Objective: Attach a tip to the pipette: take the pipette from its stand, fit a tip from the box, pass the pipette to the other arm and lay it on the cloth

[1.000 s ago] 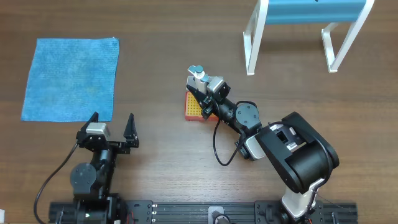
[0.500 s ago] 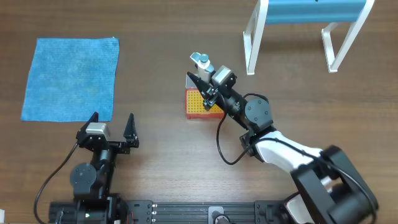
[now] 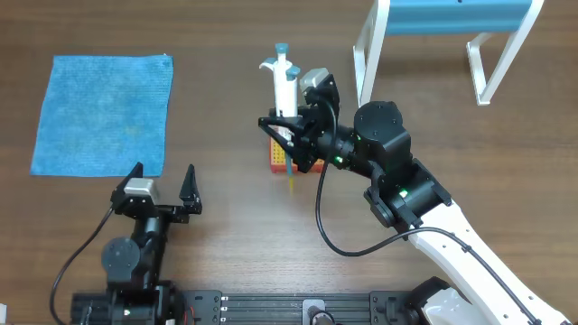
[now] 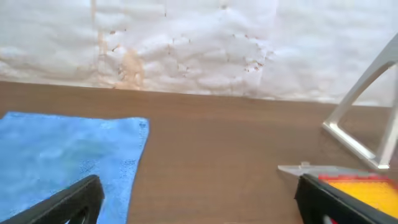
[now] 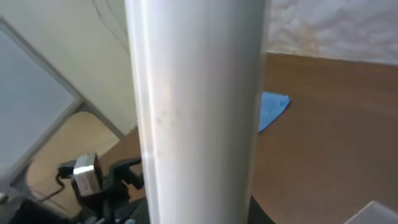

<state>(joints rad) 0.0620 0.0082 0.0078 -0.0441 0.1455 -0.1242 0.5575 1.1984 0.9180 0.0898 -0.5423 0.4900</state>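
We see the right hand [image 3: 289,126] closed around the pipette [image 3: 285,86], gripping the white barrel about halfway down. The pipette stands roughly upright above the box [image 3: 276,155] of tips, well clear of the stand [image 3: 368,63] at the back of the bench [image 3: 226,244]. In the right wrist view the barrel [image 5: 199,112] runs straight up between the fingers. A thin tip [image 3: 290,176] seems to hang from the pipette's lower end, though it is too small for us to be sure it is seated. The left hand [image 3: 163,177] sits low near its own base with its fingers spread wide and nothing between them, just beside the near corner of the cloth [image 3: 104,113].

We judge the pipette to be light, stiff plastic with a smooth, rounded barrel, so it could turn or slide in a loose grip. The tip is likely held on by friction alone and would bend or drop off if knocked. The blue plunger at the top should not be pressed either. For the pass, we would have the left hand take the bare stretch of barrel between the right hand and the finger hook near the top, squarely across it, keeping away from both ends.

We can make out no label or writing on the pipette, the box or the stand.
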